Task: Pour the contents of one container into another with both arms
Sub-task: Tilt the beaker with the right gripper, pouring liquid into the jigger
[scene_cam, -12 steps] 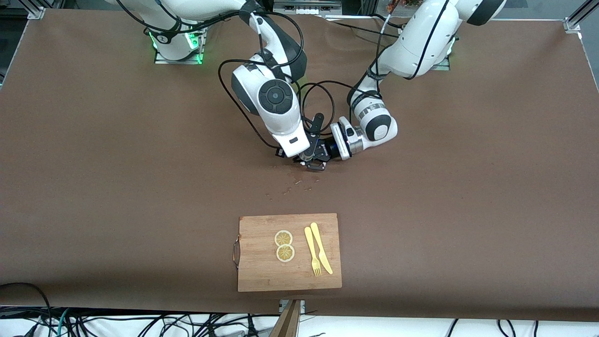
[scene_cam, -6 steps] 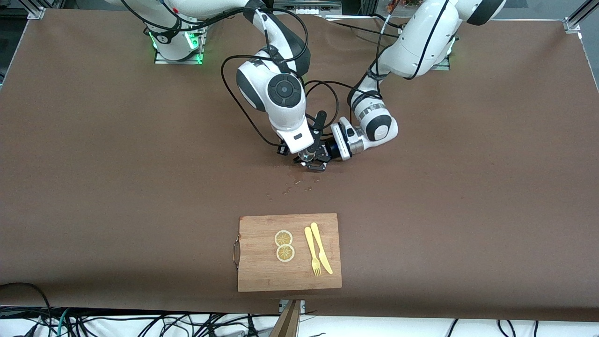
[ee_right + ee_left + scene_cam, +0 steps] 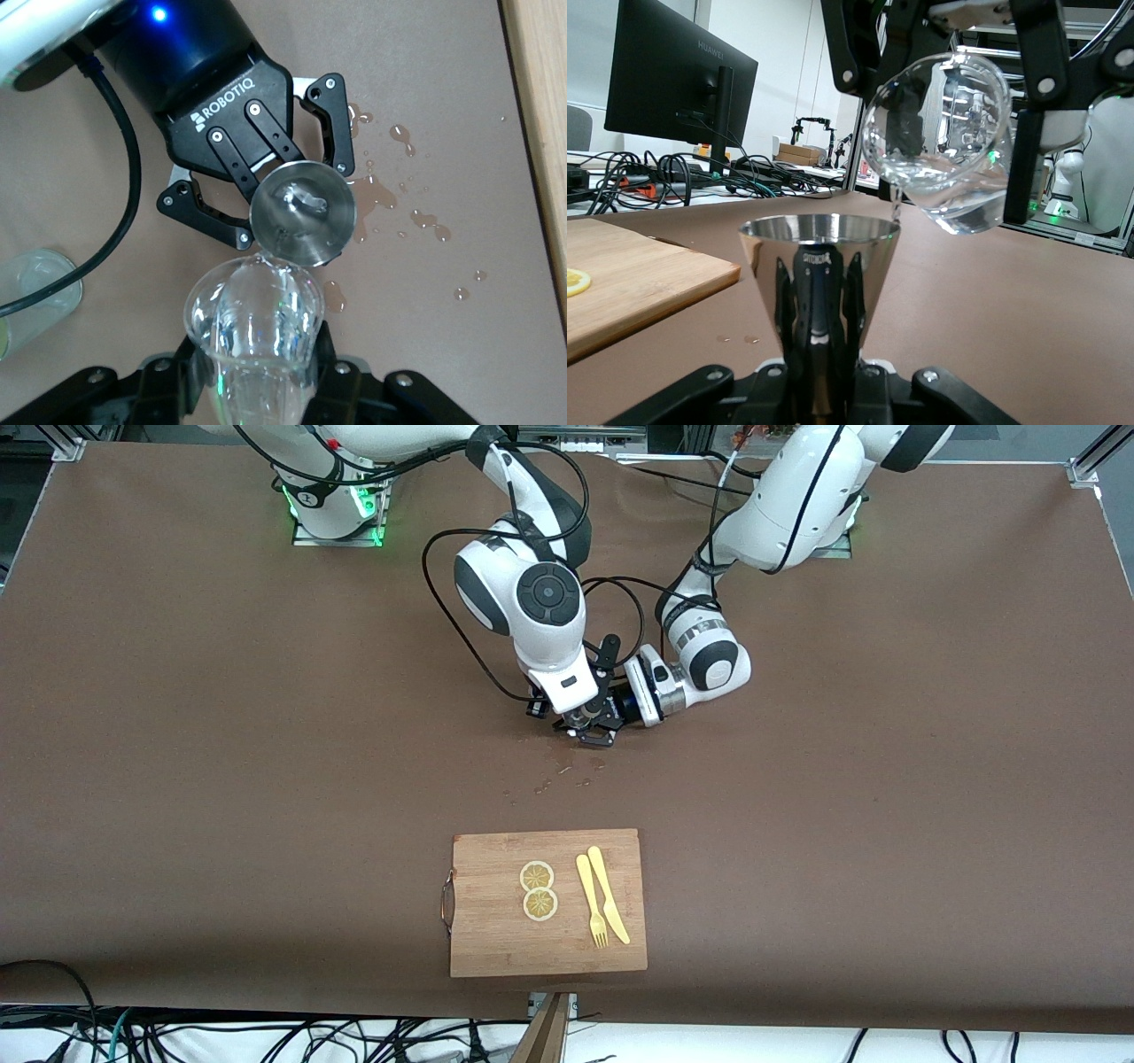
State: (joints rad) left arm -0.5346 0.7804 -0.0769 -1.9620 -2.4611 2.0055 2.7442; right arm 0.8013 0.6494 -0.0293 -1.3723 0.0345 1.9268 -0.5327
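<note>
Brown covering spreads over the whole surface, and a monitor with tangled cables stands in the room past its edge. Nearer the front camera than the two hands lies a wooden board carrying two lemon slices, a yellow fork and a knife. Between board and hands, spilled drops dot the surface.

Left hand sits low at the middle of the surface, its fingers closed around a steel cup held upright. Right hand hangs over that cup, its fingers clamped on either side of a clear glass. That glass is tilted with its lip just above the cup's rim, and a thin stream of water runs from it into the cup. More water lies in drops on the surface below. Another glass stands on the surface close to the left hand's cable.
</note>
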